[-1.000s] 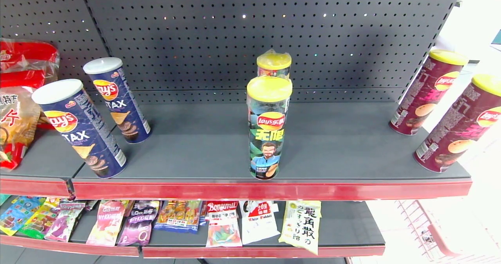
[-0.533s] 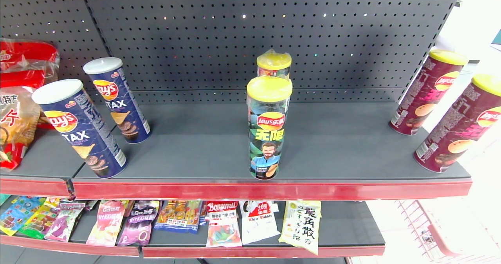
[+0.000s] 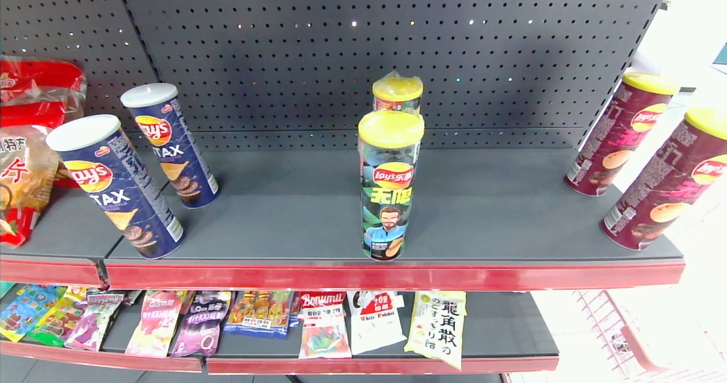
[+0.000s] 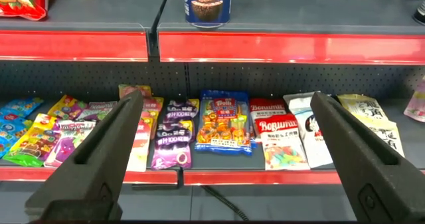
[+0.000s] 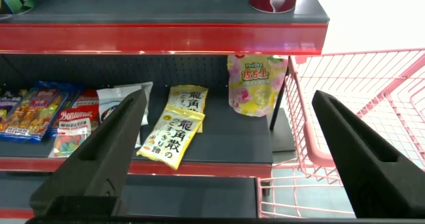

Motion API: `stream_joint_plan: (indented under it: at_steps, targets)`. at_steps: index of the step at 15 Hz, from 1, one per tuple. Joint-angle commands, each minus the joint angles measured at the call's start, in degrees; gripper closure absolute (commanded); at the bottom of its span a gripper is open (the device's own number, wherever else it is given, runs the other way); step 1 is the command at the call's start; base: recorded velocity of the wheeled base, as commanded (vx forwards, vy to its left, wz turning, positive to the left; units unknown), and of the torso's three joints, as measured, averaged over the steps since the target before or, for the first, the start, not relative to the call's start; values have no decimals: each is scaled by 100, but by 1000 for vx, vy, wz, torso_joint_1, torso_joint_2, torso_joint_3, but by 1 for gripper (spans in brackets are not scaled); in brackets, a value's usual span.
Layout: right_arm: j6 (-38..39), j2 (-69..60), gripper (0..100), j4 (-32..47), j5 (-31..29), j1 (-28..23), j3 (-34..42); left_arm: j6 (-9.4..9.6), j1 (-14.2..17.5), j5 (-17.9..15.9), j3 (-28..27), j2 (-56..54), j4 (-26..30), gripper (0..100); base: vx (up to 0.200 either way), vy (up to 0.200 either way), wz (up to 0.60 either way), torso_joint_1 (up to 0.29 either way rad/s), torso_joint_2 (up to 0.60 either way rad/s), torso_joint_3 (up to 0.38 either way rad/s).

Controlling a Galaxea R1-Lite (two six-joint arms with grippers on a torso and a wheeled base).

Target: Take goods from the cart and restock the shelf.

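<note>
Both released and empty, the left hand [image 4: 226, 101] and right hand [image 5: 229, 96] face the lower shelf [image 4: 219, 177]; six chip cans [image 3: 391, 184] stand above.

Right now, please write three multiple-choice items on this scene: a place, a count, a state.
1. Where is the green can? A) top shelf, front middle B) lower shelf C) cart
2. How many blue cans are on the top shelf? A) one B) two C) four
3. The left gripper is: A) shut on a can B) shut on a bag C) open, empty
Answers: 1 A, it stands by the shelf's red edge; 2 B, two stand at the left; 3 C, its fingers are wide apart, nothing between.
</note>
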State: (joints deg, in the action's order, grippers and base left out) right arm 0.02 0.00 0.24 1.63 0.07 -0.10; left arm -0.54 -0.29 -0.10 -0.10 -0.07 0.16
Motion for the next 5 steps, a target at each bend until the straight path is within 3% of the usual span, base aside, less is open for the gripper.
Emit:
stream_joint_plan:
  at_steps: [1,5]
  targets:
    - [-2,0,0,2,4,1,10,-8,3,-8,1,7,2,0,0,0,0,0,0,0]
    - [-20,0,0,2,-32,1,10,1,3,1,1,7,2,0,0,0,0,0,0,0]
